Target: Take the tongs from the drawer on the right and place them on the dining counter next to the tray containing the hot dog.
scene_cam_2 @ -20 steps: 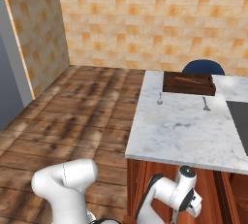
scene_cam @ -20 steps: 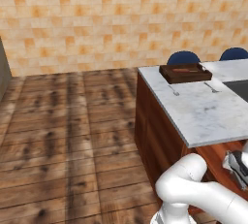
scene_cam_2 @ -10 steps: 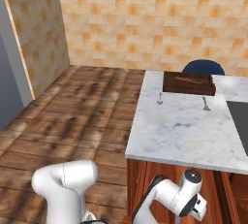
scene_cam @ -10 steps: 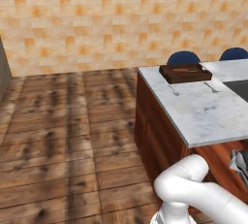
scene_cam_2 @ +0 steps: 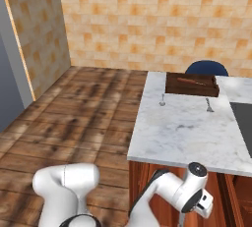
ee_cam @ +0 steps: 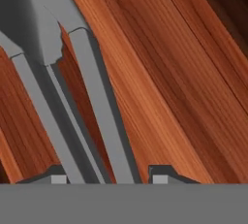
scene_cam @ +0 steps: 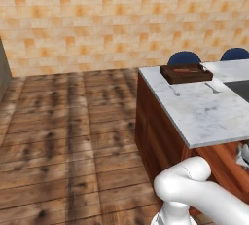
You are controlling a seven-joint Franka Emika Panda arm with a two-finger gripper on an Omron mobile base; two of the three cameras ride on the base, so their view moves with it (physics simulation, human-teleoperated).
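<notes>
Lifting up out of the drawer [ee_cam: 193, 72]
Gripper [ee_cam: 107, 177] now straddling the tongs [ee_cam: 92, 106], fingers closed on them

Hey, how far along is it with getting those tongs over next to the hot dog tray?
Early stage. The gripper is lifting up out of the drawer, its fingers closed on the tongs' arms. Left to do: finish lifting them out and lay them on the dining counter beside the tray.
</notes>
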